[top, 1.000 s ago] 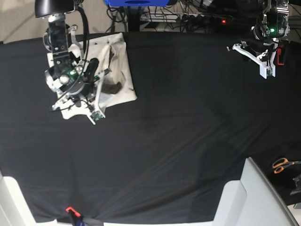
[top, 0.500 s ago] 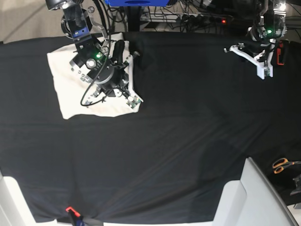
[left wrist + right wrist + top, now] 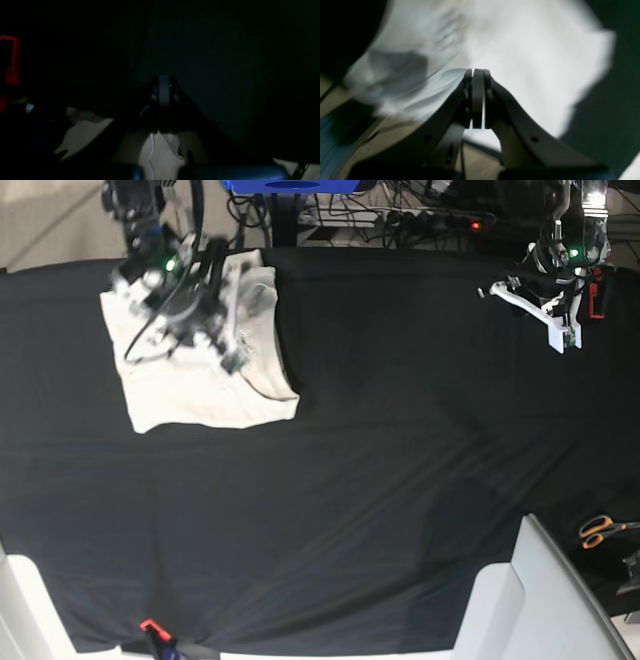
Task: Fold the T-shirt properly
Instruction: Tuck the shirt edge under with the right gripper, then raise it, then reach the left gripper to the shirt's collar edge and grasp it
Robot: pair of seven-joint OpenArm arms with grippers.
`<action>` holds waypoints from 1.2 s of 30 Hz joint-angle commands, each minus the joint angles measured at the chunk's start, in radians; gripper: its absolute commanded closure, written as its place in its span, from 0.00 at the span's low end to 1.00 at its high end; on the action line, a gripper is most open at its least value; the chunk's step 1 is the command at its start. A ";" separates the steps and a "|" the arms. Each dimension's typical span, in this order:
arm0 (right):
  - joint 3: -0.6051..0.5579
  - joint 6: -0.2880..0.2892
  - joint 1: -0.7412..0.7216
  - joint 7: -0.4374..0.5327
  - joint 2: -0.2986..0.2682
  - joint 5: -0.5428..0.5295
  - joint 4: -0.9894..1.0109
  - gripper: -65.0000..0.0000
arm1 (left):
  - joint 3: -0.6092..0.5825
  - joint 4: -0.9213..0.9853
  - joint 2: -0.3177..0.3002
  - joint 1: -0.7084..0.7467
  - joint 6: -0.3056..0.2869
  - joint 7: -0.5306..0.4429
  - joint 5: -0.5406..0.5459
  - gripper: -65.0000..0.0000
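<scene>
A broad black cloth (image 3: 380,480) covers the whole table, and up in its far corner on the base view's left lies the T-shirt (image 3: 200,385), cream and folded down into a rough, compact rectangle with soft wrinkles along its near edge. Over the shirt's far half hangs the right arm, blurred in the base view, cables looping round it, its right gripper (image 3: 477,72) pointing down at the pale fabric; the wrist view shows the jaws pressed flat together with nothing caught between them, the white cloth smeared and out of focus just beyond the tips. Across the table, well apart from the shirt, the left arm sits at the far corner on the base view's right, its left gripper (image 3: 558,330) raised over bare black cloth; its own wrist view is very dark, yet the jaws there read as closed up tight and empty. Pale grey-white panels (image 3: 545,600) rise at the near edge, and orange-handled scissors (image 3: 600,530) lie just beside them
</scene>
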State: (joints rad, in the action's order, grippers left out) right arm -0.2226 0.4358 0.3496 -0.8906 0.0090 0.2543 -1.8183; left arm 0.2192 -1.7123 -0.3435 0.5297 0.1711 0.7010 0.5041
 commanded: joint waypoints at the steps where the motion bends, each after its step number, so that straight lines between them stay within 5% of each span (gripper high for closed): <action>1: -0.008 -0.004 -0.007 0.015 0.003 0.003 -0.010 1.00 | 0.004 -0.013 -0.010 -0.004 -0.003 -0.010 0.008 1.00; 13: -0.024 -0.004 0.082 -0.069 -0.004 -0.151 0.033 1.00 | -0.221 -0.007 0.007 -0.121 -0.003 -0.007 0.009 1.00; 18: -0.024 -0.010 0.119 -0.097 -0.036 -0.149 -0.123 1.00 | -0.241 -0.018 0.054 -0.142 -0.003 -0.007 0.011 1.00; 23: 0.053 -0.012 0.115 -0.108 -0.059 -0.138 -0.168 1.00 | -0.241 -0.024 0.070 -0.144 -0.003 -0.007 0.207 1.00; 27: 0.190 -0.010 0.087 -0.101 -0.045 -0.137 -0.165 1.00 | -0.243 0.005 0.048 -0.161 -0.008 -0.007 0.430 0.54; 29: 0.236 -0.010 0.082 -0.080 -0.045 -0.137 -0.165 1.00 | -0.261 0.048 0.045 -0.184 -0.084 -0.007 0.502 0.32; 33: 0.279 -0.007 0.081 -0.068 -0.047 -0.137 -0.165 1.00 | -0.332 0.159 0.054 -0.245 -0.370 -0.007 0.542 0.01; 36: 0.279 -0.007 0.082 -0.068 -0.047 -0.137 -0.163 1.00 | -0.356 0.269 0.091 -0.283 -0.565 -0.007 0.549 0.00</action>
State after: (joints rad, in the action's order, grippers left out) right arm 0.0528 0.4282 0.4332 -0.9703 -0.0353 0.1188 -1.9678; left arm -0.1394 -1.4273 -0.2462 0.2493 -0.3923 0.7006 1.0393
